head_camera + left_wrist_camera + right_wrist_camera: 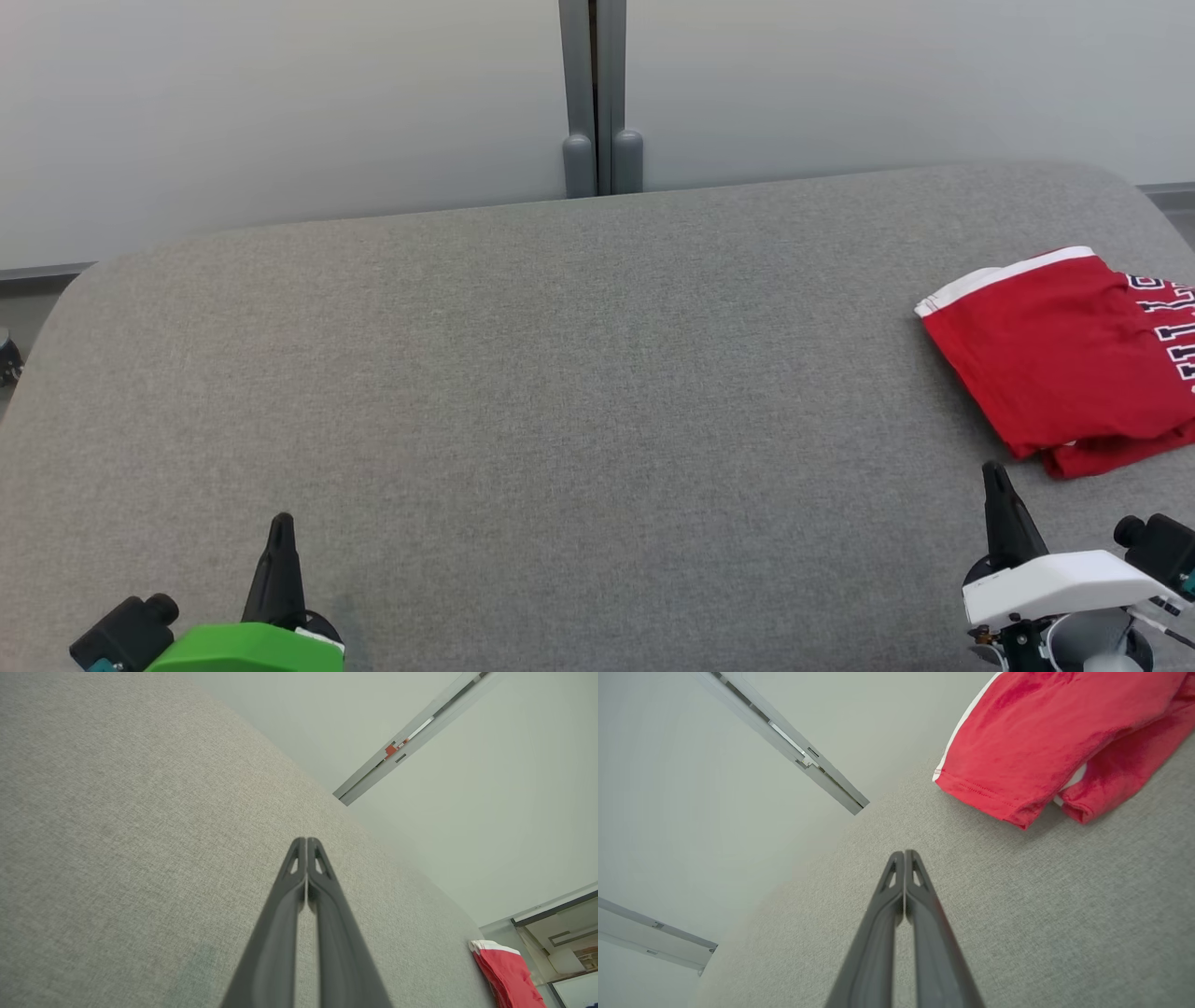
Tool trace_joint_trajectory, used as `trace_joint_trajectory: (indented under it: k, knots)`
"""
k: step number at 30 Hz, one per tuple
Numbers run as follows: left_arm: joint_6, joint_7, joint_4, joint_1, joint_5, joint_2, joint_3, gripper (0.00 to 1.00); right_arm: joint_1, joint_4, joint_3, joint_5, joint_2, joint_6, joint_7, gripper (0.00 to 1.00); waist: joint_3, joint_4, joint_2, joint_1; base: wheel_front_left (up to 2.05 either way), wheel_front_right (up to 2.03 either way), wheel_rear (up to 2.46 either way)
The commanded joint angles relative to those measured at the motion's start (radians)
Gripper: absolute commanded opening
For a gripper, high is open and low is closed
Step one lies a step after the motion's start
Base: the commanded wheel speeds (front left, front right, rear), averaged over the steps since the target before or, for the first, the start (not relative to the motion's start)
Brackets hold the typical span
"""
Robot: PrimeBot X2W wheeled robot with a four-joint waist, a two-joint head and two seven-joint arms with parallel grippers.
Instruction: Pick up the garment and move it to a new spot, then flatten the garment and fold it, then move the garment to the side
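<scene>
Red garment (1064,355) lies folded at the far right of the frame, on the grey cloth worktop (560,373), near its edge. It looks folded and already put to the side, so I think the job is almost done. The right gripper (993,471), just below it, is closed and holds nothing. The left gripper (280,523), at the lower left, is closed and empty too.

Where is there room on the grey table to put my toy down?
The whole middle of the grey table is bare, from the left hand across to the right hand. Only the right edge is crowded, by the red garment.
</scene>
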Motion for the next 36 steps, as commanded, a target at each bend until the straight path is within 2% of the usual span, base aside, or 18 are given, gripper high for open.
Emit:
trace_joint_trajectory:
  k: [1, 11, 36]
  knots:
    - [-0.006, 0.007, -0.010, -0.030, -0.035, 0.003, 0.008, 0.00, -0.029, -0.015, -0.001, 0.039, -0.006, 0.000, 0.008, 0.00, 0.000, 0.000, -0.0001, 0.0000, 0.00, 0.00, 0.00]
    - [-0.012, 0.042, -0.005, -0.055, -0.169, 0.004, 0.024, 0.00, -0.046, -0.016, -0.003, 0.193, -0.007, 0.000, 0.043, 0.00, 0.003, 0.000, -0.0001, 0.0000, 0.00, 0.00, 0.00]
    - [-0.023, 0.112, 0.006, -0.101, -0.431, 0.005, 0.056, 0.00, -0.078, -0.016, -0.005, 0.496, -0.008, -0.001, 0.114, 0.00, 0.010, -0.001, -0.0001, 0.0000, 0.00, 0.00, 0.00]
